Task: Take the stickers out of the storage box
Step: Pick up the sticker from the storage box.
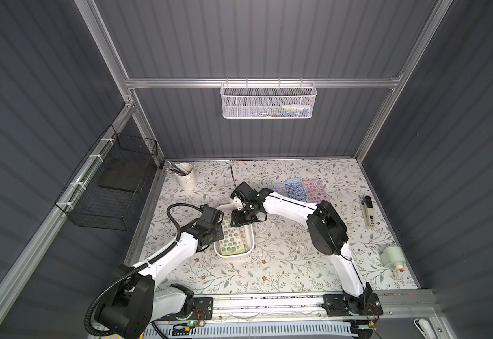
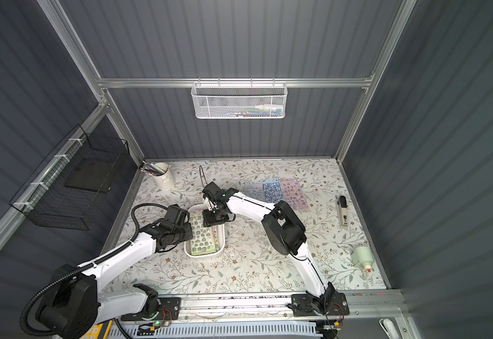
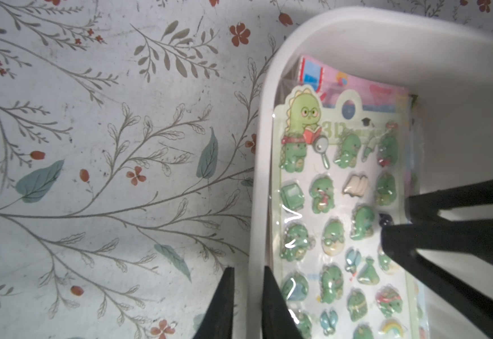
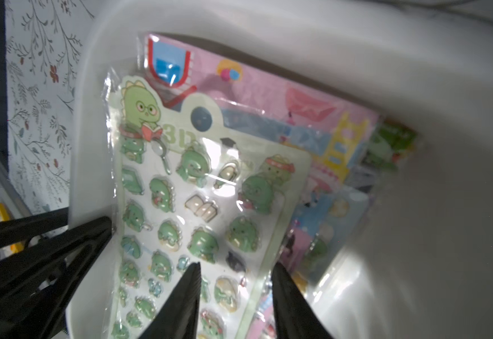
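Right hand (image 4: 236, 265) astride top sticker sheet (image 4: 198, 205) edge.

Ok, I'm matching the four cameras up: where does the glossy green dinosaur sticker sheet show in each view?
In a top view: green dinosaur sticker sheet lies in the tray, between the arms.
In a top view: same spot.
Left wrist: inside the tray's curved rim.
Right wrist: mid-picture, atop a pink sheet, the green one at.
Shared landmark: the shallow white plastic tray.
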`<action>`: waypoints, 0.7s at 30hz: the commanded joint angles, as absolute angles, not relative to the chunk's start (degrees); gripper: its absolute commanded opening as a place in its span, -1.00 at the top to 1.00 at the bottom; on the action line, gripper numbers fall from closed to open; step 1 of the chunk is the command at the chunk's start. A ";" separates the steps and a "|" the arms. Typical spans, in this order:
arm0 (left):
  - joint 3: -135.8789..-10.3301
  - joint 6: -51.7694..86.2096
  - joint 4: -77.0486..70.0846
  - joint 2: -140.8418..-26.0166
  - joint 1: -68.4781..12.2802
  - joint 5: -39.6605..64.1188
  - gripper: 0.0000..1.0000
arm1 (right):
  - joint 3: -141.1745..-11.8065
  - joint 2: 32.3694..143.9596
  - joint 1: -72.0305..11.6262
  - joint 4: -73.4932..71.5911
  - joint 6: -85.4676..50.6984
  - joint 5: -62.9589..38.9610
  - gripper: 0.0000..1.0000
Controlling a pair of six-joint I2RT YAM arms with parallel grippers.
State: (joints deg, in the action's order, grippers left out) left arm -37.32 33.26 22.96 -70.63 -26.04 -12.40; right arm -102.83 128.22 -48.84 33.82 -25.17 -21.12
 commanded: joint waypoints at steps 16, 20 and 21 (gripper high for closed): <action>-36.68 34.21 22.63 -71.19 -25.97 -12.74 0.62 | -96.06 122.08 -47.63 26.58 -27.68 -26.76 0.25; -36.72 34.24 22.59 -71.10 -25.97 -12.74 0.62 | -98.59 122.38 -47.64 31.38 -25.85 -19.89 0.25; -36.67 34.25 22.52 -71.19 -26.00 -12.68 0.62 | -99.12 122.66 -47.64 32.27 -25.52 -16.73 0.25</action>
